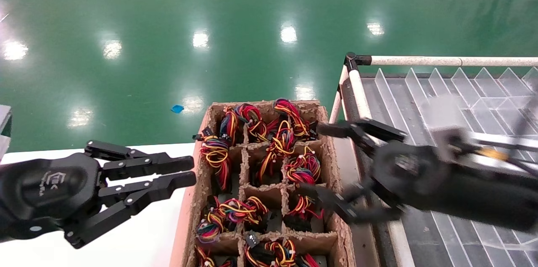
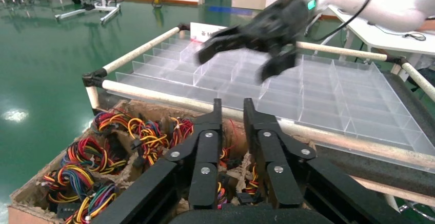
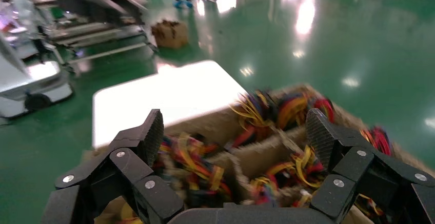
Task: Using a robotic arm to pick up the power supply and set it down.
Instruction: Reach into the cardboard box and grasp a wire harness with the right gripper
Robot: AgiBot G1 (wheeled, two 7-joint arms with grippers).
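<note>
Several power supplies stand in the cells of a brown cardboard box (image 1: pixel 201 183). Only their multicoloured wire bundles (image 1: pixel 303 168) show; the grey bodies are hidden in the cells. My right gripper (image 1: pixel 313 159) hangs wide open over the box's right-hand cells with nothing between its fingers. In the right wrist view this gripper (image 3: pixel 234 126) frames the wire bundles (image 3: pixel 295 165) below. The left gripper (image 1: pixel 194 170) hovers just left of the box above the white table (image 1: pixel 138 241), holding nothing. In the left wrist view a narrow gap shows between its fingers (image 2: pixel 233 106).
A rack of clear plastic dividers (image 1: pixel 462 86) with a white pipe frame (image 1: pixel 441 61) stands right of the box, under my right forearm. Green floor lies beyond, with a small blue scrap (image 1: pixel 177 108) on it.
</note>
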